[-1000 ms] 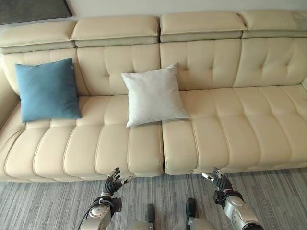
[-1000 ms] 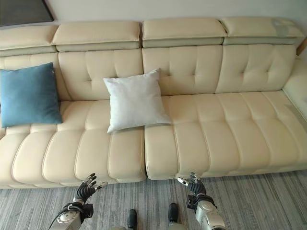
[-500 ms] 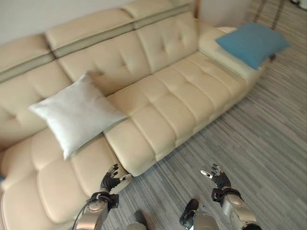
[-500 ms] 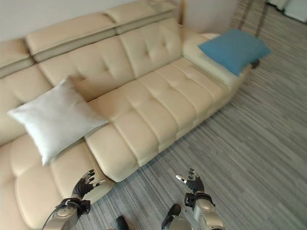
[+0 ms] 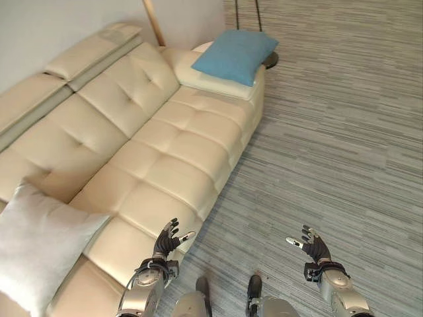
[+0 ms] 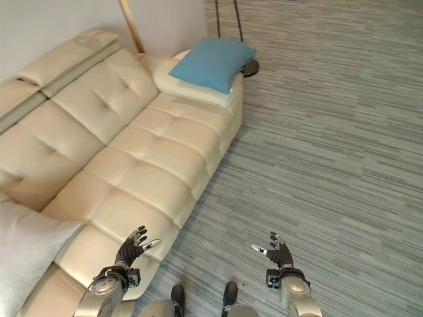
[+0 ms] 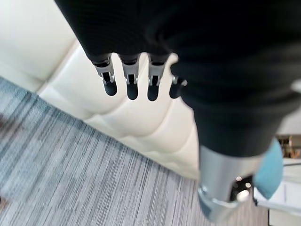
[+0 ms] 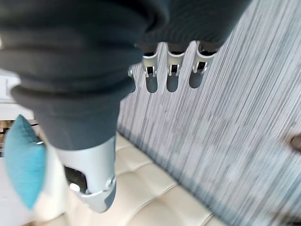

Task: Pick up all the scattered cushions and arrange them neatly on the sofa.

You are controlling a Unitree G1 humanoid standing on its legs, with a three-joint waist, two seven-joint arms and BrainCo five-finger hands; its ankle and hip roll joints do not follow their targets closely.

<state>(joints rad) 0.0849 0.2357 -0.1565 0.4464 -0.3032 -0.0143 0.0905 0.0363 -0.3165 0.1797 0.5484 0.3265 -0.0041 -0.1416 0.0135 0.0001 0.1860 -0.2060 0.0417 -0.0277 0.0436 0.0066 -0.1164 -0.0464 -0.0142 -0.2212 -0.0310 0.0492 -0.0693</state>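
A blue cushion [image 5: 234, 55] lies flat on the far armrest end of the cream sofa [image 5: 152, 139]; its blue edge shows too in the right wrist view [image 8: 23, 160]. A pale grey cushion [image 5: 36, 247] leans on the seat at the near left. My left hand [image 5: 165, 243] hovers open over the sofa's front edge, holding nothing. My right hand [image 5: 312, 247] hangs open over the striped carpet, well away from both cushions. In the left wrist view the fingers [image 7: 131, 80] are straight above the seat's edge.
Grey striped carpet [image 5: 330, 132] stretches wide to the right of the sofa. A wooden pole [image 5: 153, 20] and a dark stand base [image 5: 269, 61] rise by the sofa's far end near the wall.
The camera has swung further right: the sofa now runs diagonally, the blue cushion on the armrest sits near the top centre, and the grey cushion has slid to the lower left. Both hands stay open and empty.
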